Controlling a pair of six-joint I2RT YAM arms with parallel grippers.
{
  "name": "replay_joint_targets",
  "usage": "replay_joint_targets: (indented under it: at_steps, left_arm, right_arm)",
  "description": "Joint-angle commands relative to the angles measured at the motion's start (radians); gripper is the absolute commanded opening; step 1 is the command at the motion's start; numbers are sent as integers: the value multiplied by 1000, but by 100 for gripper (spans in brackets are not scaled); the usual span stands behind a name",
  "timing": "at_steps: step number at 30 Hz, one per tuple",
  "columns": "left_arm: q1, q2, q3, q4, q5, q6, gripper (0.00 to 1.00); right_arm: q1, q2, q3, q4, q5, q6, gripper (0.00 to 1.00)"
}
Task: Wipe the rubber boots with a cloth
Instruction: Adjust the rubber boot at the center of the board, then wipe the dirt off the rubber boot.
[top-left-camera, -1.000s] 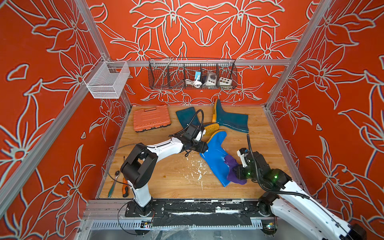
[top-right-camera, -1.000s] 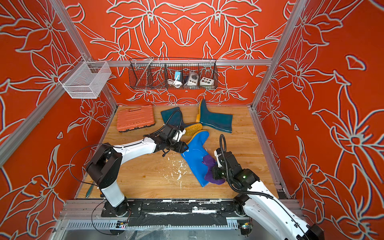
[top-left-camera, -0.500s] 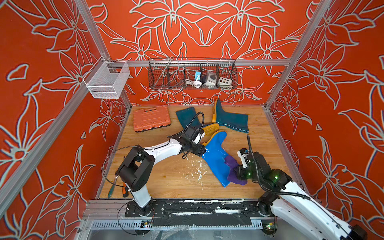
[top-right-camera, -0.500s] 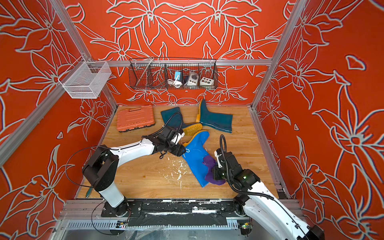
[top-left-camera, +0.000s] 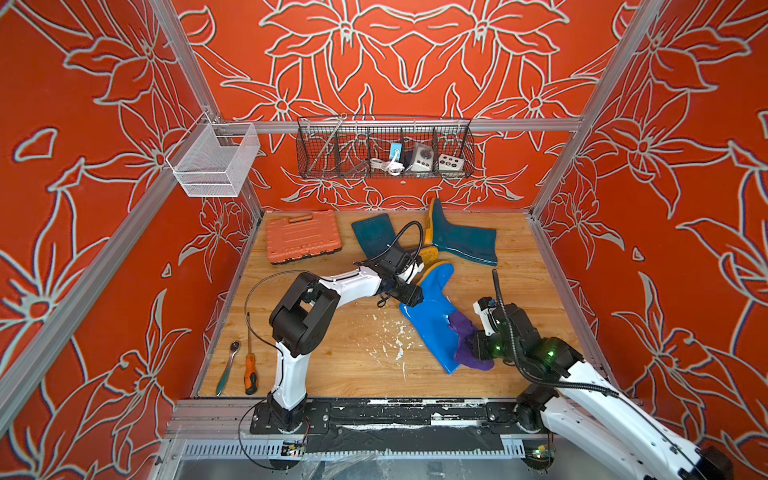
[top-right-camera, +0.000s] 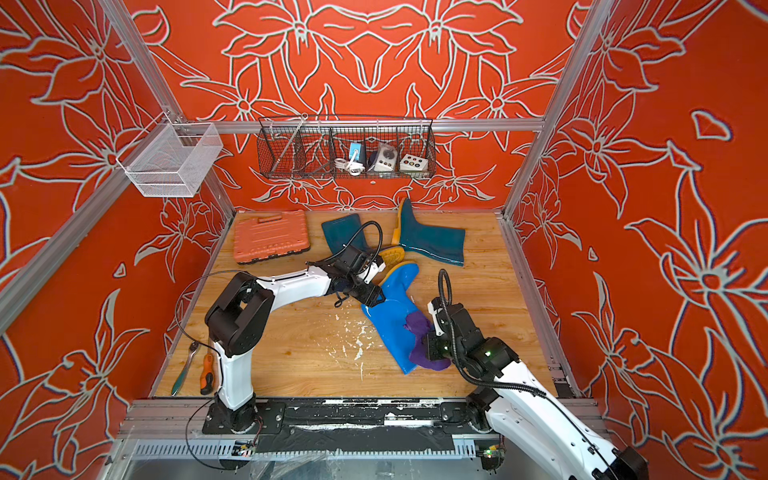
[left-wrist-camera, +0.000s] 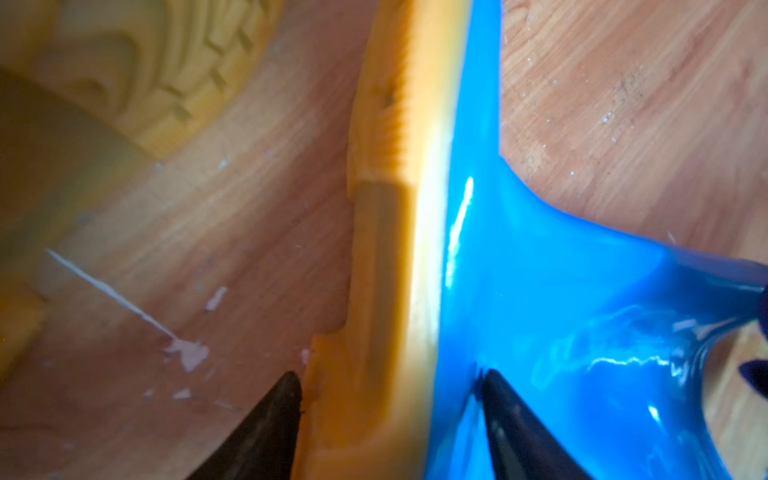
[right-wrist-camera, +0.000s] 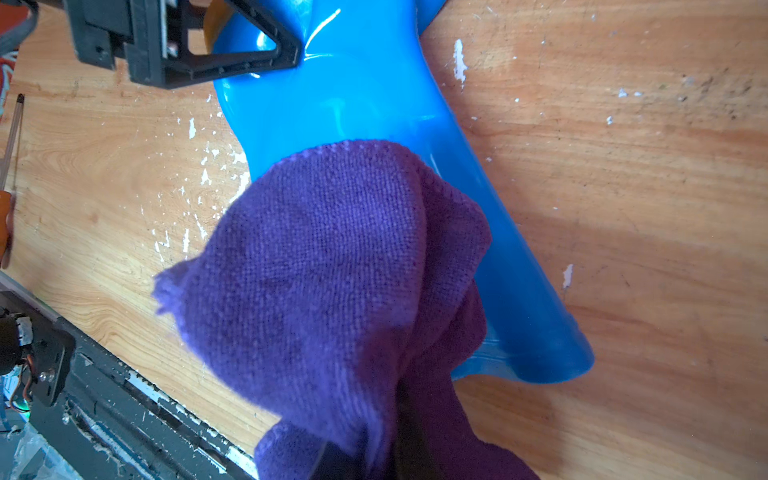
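The blue boot (top-left-camera: 432, 320) lies on its side in the middle of the table (top-left-camera: 340, 365). Its shaft runs from the heel toward the near right, with the opening at the near end. The toe points far and the orange sole (left-wrist-camera: 386, 249) faces left. The left gripper (left-wrist-camera: 390, 390) stands about half open and clamps the heel, one finger against the sole, the other denting the blue upper. The cloth (right-wrist-camera: 324, 270) drapes over the shaft's near end, pinched in the tightly closed right gripper (top-left-camera: 478, 348). Two teal boots (top-left-camera: 461, 241) lie flat farther back.

right gripper (top-left-camera: 473, 349) mostly under the cloth (right-wrist-camera: 332, 270), teal boot (top-left-camera: 372, 235) partly behind left arm (top-left-camera: 353, 282), blurred sole (left-wrist-camera: 166, 62) near blue boot (left-wrist-camera: 540, 311)
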Motion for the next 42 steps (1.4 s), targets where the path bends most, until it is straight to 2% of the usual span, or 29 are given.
replay_joint_targets:
  at_steps: [1,5,6,9,11,12,17,20,23,25,29,33,36,42]
  left_arm:
    - [-4,-51,-42,-45,36,-50,47]
    - [-4,-151,-60,-154,21,-147,4]
    - [-4,-179,-56,-210,-5,-182,0]
    - [-4,-256,-49,-356,-105,-337,0]
    - [0,-309,-62,-446,-168,-494,0]
    - [4,-328,-76,-464,-161,-552,0]
    - [80,-395,-198,-393,32,-740,0]
    - [147,-415,-261,-342,129,-802,0]
    - [172,-436,-292,-316,164,-832,0]
    - [174,-441,-296,-313,169,-834,0]
    - [176,-442,-310,-297,199,-838,0]
    - [182,-448,-335,-286,220,-836,0]
    - [189,-456,-353,-272,248,-836,0]
    - [215,-490,-378,-287,279,-810,0]
  right_arm:
    - [6,2,-1,4,-2,-8,0]
    - [6,16,69,-8,-6,-38,0]
    - [6,18,99,-16,-8,-50,0]
    - [32,24,177,-31,21,-74,0]
    - [89,41,230,-20,72,-87,0]
    - [121,51,247,-7,95,-93,0]
    - [351,125,251,177,239,-97,0]
    - [509,240,259,292,344,-121,0]
    - [600,418,332,350,374,-164,0]
    - [616,516,384,372,370,-178,0]
    - [608,628,443,395,380,-208,0]
    - [552,656,455,369,348,-229,0]
    - [448,639,403,364,310,-216,0]
    - [150,512,308,251,290,-226,0]
